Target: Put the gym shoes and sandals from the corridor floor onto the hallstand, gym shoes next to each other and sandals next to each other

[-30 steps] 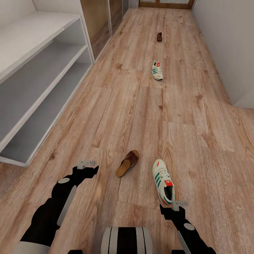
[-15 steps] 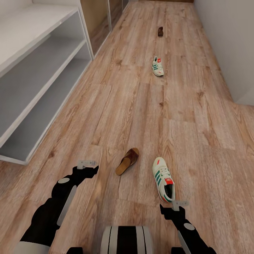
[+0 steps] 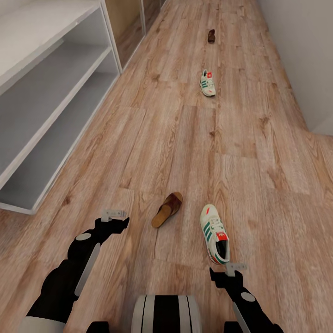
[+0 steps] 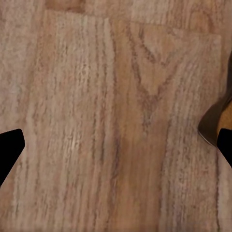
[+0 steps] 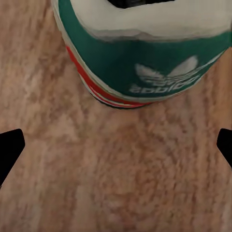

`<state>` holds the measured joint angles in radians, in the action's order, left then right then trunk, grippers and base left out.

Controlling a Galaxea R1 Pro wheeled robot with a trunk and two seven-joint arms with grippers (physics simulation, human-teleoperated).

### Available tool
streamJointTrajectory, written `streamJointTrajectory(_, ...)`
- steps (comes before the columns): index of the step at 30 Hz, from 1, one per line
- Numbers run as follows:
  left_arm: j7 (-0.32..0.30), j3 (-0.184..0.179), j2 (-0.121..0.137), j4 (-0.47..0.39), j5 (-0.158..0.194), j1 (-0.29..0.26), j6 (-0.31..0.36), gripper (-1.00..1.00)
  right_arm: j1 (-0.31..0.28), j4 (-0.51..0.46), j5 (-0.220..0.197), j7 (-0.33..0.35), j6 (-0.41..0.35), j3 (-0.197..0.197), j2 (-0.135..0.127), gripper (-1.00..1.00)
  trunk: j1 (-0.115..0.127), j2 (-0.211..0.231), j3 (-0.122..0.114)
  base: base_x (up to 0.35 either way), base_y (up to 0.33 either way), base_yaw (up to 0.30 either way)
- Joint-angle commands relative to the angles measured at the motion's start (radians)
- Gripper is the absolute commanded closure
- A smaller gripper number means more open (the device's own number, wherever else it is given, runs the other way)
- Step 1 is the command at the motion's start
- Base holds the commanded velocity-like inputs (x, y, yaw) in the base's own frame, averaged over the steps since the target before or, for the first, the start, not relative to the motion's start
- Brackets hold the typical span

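On the floor (image 3: 259, 152) lie four shoes; a near sneaker (image 3: 214, 233) sits just ahead of the right gripper (image 3: 235, 267), toe pointing away down the corridor, heel toward the robot; a near sandal (image 3: 167, 209) lies beside it to the left, apart from it, angled with its toe up and right; a far sneaker (image 3: 207, 83) rests well up the corridor, and a far sandal (image 3: 211, 36) lies beyond that; the rack (image 3: 55, 51) stands at the left against the wall, white, its top and both shelf tiers bare; the left gripper (image 3: 113, 214) hangs over bare planks left of the near sandal, jaws spread wide with nothing between them, and in the left wrist view the sandal's edge (image 4: 216, 118) shows by one fingertip (image 4: 9, 147); the right gripper is likewise wide open and empty, and its wrist view shows the sneaker's green heel (image 5: 145, 63) with red stripes, close ahead of the fingers (image 5: 9, 147), not touching them
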<state>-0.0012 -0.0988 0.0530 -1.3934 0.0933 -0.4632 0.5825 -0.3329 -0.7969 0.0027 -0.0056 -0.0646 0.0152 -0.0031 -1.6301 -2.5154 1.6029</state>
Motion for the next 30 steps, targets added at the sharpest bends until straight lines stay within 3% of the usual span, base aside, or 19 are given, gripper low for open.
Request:
streamJointTrajectory(1,0.003,-0.001,0.001,-0.001,0.009,-0.001,0.005,-1.0,0.0,-0.002,0.0,-0.001,-0.006,0.0,0.0,-1.0,0.0,0.0,0.001,0.125,-0.022,0.0)
streamJointTrajectory(30,0.003,-0.002,0.001,-0.001,0.008,-0.001,0.005,-1.0,0.0,-0.002,0.0,-0.001,-0.006,0.0,0.0,-1.0,0.0,0.0,0.001,0.049,-0.018,0.0)
